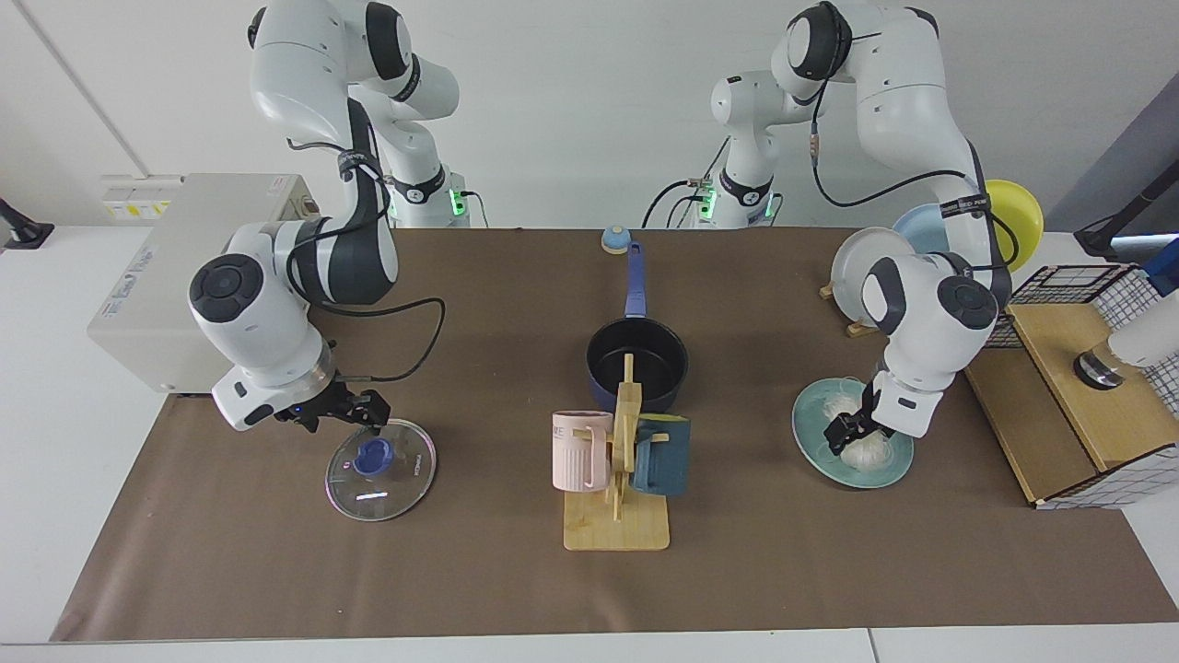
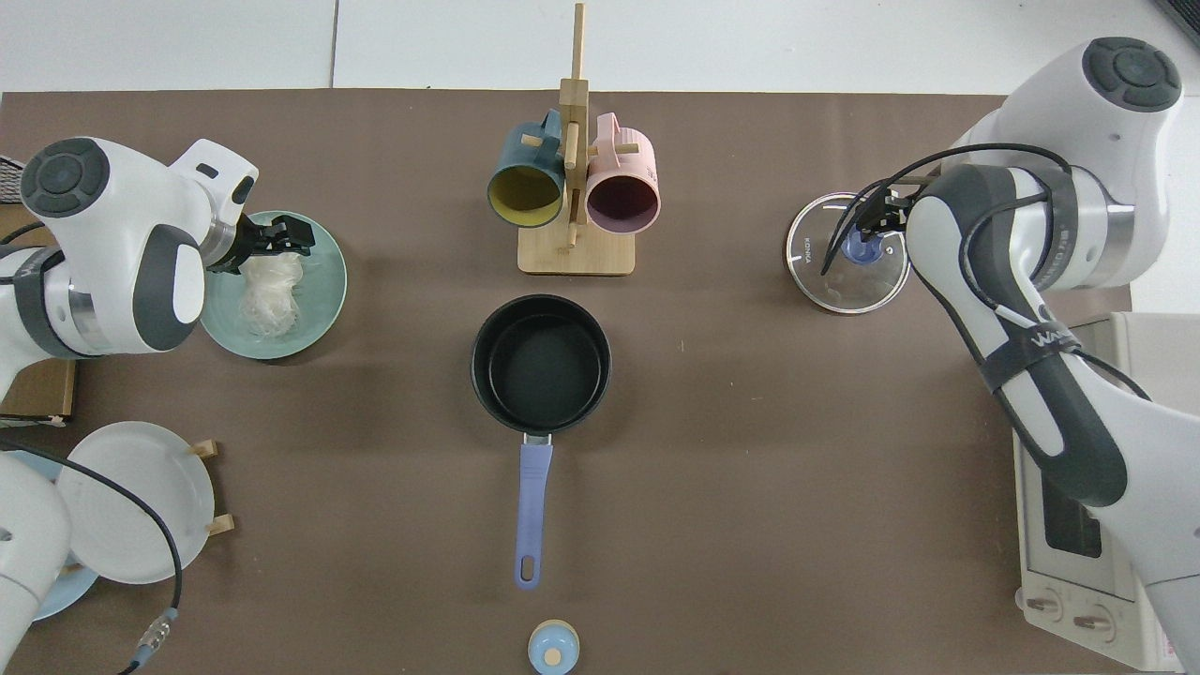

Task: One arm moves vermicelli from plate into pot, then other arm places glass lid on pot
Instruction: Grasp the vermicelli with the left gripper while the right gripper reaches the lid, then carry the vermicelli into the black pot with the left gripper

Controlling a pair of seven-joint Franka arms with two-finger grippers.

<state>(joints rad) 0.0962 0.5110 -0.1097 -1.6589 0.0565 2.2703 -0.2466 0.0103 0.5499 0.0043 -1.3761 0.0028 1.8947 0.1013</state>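
Observation:
The vermicelli (image 1: pixel 868 449) (image 2: pixel 267 292) lies as a white bundle on the teal plate (image 1: pixel 898 462) (image 2: pixel 326 298). My left gripper (image 1: pixel 849 433) (image 2: pixel 279 236) is down at the middle of the bundle, open, its fingers astride the threads. The dark blue pot (image 1: pixel 637 357) (image 2: pixel 541 364) stands mid-table, empty, with its handle pointing toward the arm bases. The glass lid (image 1: pixel 391 479) (image 2: pixel 832 281) lies flat on the mat. My right gripper (image 1: pixel 345 416) (image 2: pixel 877 220) hovers open just above its blue knob (image 1: pixel 373 453), not touching it.
A wooden mug rack (image 1: pixel 617 525) with a pink mug (image 1: pixel 580 451) and a dark blue mug (image 1: pixel 665 456) stands right in front of the pot. A toaster oven (image 1: pixel 175 276), plates on a stand (image 1: pixel 857 262) and a wooden crate (image 1: pixel 1078 396) line the sides.

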